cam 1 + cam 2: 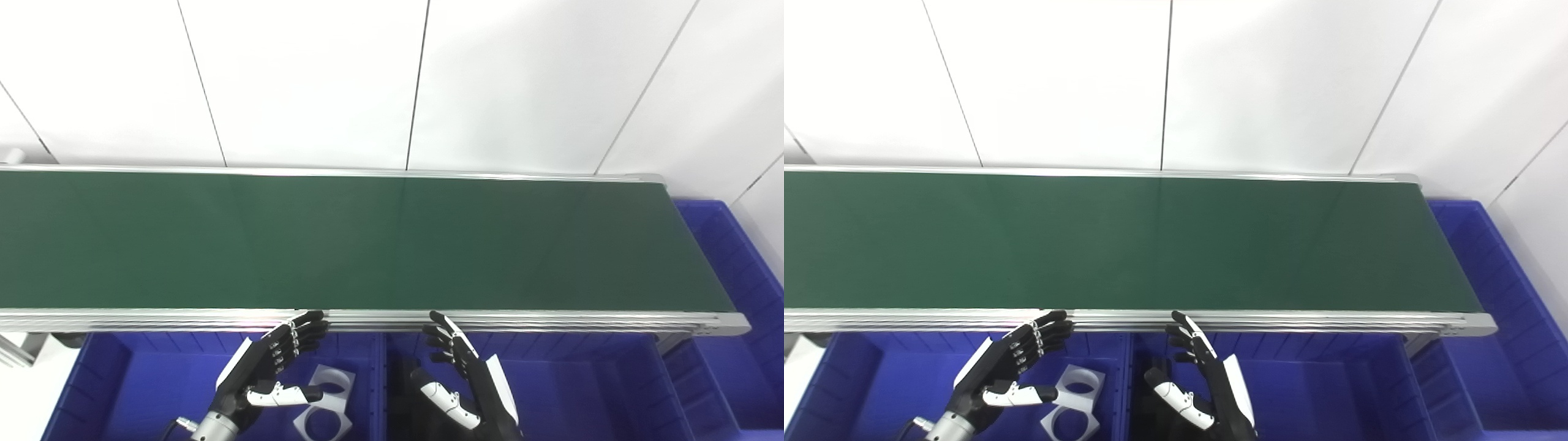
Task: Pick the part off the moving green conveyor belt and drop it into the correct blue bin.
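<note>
The green conveyor belt (367, 239) runs across the picture and carries no part that I can see. My left hand (269, 367) is open, palm turned inward, hovering over the left blue bin (122, 392) just below the belt's near rail. My right hand (459, 373) is open too, over the middle blue bin (582, 392). Two white square parts with round holes (327, 398) lie in the left bin, beside my left hand's thumb.
A third blue bin (741, 269) stands past the belt's right end. The silver rail (551, 320) edges the belt's near side. White wall panels rise behind the belt. A divider wall (381, 380) separates the left and middle bins.
</note>
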Controlling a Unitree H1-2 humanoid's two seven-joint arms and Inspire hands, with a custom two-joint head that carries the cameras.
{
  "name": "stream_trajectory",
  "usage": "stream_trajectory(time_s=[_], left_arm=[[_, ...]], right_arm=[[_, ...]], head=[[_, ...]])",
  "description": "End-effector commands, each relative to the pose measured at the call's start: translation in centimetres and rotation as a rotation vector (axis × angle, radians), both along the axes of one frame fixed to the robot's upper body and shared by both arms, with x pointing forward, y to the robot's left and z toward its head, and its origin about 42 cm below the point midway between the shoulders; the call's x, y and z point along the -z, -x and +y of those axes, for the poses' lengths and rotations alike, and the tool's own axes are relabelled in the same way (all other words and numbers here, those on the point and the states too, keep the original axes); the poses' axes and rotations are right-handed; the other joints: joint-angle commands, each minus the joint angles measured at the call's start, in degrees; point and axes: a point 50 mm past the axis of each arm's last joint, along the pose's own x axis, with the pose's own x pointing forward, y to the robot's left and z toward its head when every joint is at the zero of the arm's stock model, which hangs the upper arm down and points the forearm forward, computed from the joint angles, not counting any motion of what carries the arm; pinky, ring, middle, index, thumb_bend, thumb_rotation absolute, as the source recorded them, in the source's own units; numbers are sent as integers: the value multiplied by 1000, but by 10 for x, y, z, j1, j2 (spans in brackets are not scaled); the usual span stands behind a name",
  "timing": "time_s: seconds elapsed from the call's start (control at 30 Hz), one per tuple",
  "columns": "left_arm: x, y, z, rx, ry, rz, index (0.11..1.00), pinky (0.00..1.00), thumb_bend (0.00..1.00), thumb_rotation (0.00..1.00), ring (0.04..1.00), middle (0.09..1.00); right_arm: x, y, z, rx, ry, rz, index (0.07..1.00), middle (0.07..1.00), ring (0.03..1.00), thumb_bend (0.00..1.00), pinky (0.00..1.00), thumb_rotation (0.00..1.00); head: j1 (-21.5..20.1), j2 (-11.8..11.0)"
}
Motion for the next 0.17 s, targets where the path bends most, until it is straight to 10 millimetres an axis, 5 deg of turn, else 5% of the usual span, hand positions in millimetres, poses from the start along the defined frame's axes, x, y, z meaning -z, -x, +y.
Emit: stream_trajectory(time_s=[0.0, 0.13], left_arm=[[-13, -7, -1, -12, 22, -59, 830, 811, 1000, 228, 821, 818], [-17, -6, -5, -17, 21, -64, 829, 809, 1000, 228, 819, 813]], right_arm=[[-11, -3, 0, -14, -9, -37, 913, 837, 806, 627, 718, 682], [-15, -3, -3, -25, -16, -32, 905, 825, 789, 615, 712, 662]], head=[[3, 3], [12, 15]])
